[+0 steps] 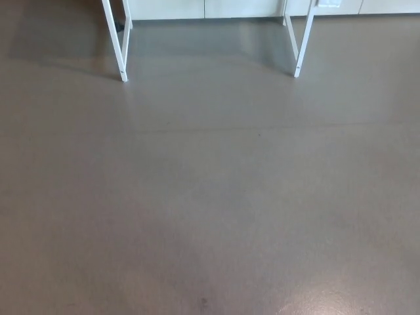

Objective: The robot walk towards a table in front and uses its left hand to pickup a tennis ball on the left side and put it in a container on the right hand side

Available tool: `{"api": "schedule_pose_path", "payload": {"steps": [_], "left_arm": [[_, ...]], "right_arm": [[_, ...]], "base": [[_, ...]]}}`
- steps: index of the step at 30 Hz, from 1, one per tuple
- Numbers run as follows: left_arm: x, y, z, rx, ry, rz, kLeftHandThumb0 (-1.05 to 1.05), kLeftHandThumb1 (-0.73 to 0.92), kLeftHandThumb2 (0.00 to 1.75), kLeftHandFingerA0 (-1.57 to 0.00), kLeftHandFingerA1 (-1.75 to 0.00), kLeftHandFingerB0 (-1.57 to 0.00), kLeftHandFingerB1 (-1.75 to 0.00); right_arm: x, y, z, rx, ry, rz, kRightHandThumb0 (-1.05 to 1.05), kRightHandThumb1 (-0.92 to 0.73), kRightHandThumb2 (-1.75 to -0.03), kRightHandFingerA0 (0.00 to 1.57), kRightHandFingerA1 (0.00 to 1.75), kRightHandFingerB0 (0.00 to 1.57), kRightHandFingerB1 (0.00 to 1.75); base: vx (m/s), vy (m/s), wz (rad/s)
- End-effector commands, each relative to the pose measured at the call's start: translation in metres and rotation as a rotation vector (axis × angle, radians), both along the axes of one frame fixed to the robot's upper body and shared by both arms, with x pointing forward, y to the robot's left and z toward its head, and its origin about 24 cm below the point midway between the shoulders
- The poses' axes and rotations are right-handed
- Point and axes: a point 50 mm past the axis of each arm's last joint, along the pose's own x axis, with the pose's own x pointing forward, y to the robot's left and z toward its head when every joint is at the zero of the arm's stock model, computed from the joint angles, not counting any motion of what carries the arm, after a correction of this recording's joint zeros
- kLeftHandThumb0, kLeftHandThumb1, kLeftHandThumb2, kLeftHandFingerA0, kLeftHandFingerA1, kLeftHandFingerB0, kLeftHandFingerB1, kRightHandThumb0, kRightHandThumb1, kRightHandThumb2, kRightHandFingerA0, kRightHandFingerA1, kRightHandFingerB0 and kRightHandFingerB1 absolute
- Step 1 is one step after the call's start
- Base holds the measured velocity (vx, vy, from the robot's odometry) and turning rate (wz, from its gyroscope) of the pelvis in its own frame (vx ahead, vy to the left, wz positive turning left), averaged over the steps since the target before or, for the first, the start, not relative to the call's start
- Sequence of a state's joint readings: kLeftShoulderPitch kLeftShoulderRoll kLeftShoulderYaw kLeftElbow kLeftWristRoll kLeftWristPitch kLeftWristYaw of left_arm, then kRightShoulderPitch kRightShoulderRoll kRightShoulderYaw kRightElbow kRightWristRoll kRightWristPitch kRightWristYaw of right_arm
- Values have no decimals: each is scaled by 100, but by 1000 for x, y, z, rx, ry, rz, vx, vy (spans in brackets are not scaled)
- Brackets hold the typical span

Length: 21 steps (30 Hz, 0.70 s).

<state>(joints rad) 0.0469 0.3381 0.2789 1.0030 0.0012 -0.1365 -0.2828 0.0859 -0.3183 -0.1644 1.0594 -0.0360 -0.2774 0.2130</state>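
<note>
Only the white legs of a table show at the top of the head view: a left leg (117, 46) and a right leg (302, 42). The tabletop is cut off above the picture. No tennis ball and no container show. Neither of my hands is in the picture.
Grey-brown floor (210, 197) fills nearly the whole view between me and the table legs. A pale wall or cabinet base (210, 8) runs along the top edge behind the legs.
</note>
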Motion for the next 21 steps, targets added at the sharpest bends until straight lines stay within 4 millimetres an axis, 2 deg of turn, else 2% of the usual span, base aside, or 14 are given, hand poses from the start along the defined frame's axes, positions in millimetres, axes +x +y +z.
{"api": "schedule_pose_path", "payload": {"steps": [1,6,12,13,14,15,18,19,20,21], "left_arm": [[-1,6,6,-17,-51,-14,-16,26,51,-70,-69,-59,-61],[-4,6,4,-22,-33,-29,-15,30,49,-65,-64,-58,-58],[-4,5,4,-18,-46,-24,-13,30,49,-66,-65,-59,-58],[-2,5,5,-23,-51,-22,-15,28,51,-66,-67,-58,-60],[-2,5,5,-25,-52,-21,-15,28,51,-66,-67,-58,-60],[-1,5,5,-38,-53,-15,-9,30,49,-65,-66,-59,-59],[-1,5,6,-20,-50,-34,-12,30,49,-67,-65,-60,-58],[-1,5,6,-16,-48,-39,-12,31,49,-67,-64,-59,-58],[-1,5,6,-14,-46,-42,-12,31,49,-67,-64,-59,-58],[-1,5,6,-12,-45,-48,-15,31,49,-67,-64,-59,-58]], "right_arm": [[-5,-5,4,16,-44,7,-72,-31,-69,59,53,43,44],[-12,-7,2,18,-31,-6,-74,-31,-69,60,51,46,45],[-11,-7,2,29,-40,-16,-70,-31,-69,59,52,46,47],[-10,-7,2,33,-42,-19,-67,-37,-53,61,47,49,41],[-9,-7,2,34,-43,-20,-67,-37,-53,61,47,49,41],[-10,-6,2,24,-40,-16,-73,-31,-69,59,51,45,46],[-10,-7,2,22,-38,-9,-72,-31,-70,59,52,46,47],[-10,-7,2,16,-35,-7,-80,-34,-70,60,50,41,41],[-10,-7,2,13,-33,-6,-80,-34,-70,60,50,41,41],[-10,-7,2,13,-37,-6,-69,-39,-53,63,47,51,41]], "base": [[0,0,0],[0,0,0],[0,0,0],[0,0,0],[2,-1,-34],[0,0,0],[-67,40,21],[-122,53,20],[-112,75,-2],[4,-11,-9]]}}
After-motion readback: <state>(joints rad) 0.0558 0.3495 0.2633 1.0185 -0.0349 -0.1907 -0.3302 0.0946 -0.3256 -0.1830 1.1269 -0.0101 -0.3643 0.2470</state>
